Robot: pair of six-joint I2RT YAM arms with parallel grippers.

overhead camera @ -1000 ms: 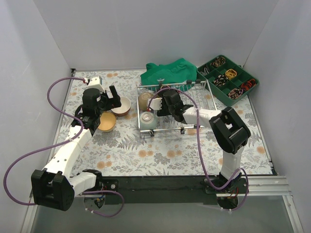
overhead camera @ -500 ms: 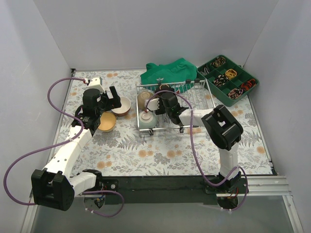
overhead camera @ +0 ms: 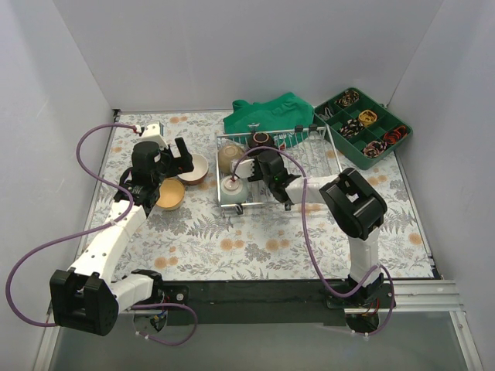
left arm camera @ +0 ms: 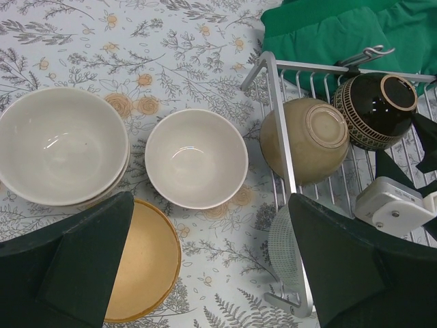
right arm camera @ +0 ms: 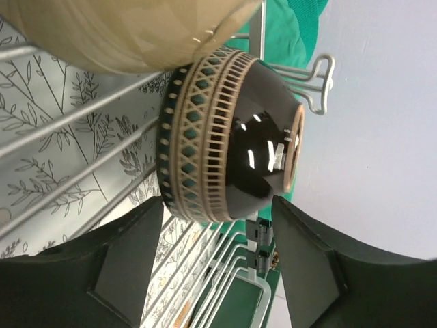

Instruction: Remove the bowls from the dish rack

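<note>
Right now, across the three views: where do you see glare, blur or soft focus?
Right wrist: white glints on the glossy black patterned bowl; the tan bowl at the top edge is soft. Left wrist: faint glints inside the small white bowl; the dark fingers in front show little detail. Top external: even light, soft shadows.

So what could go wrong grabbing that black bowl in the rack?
The black bowl is round and glossy, so it may slip from the open right gripper. It seems to lean against the tan bowl, which could shift. The gripper sits close to the rack wires and might snag.
</note>
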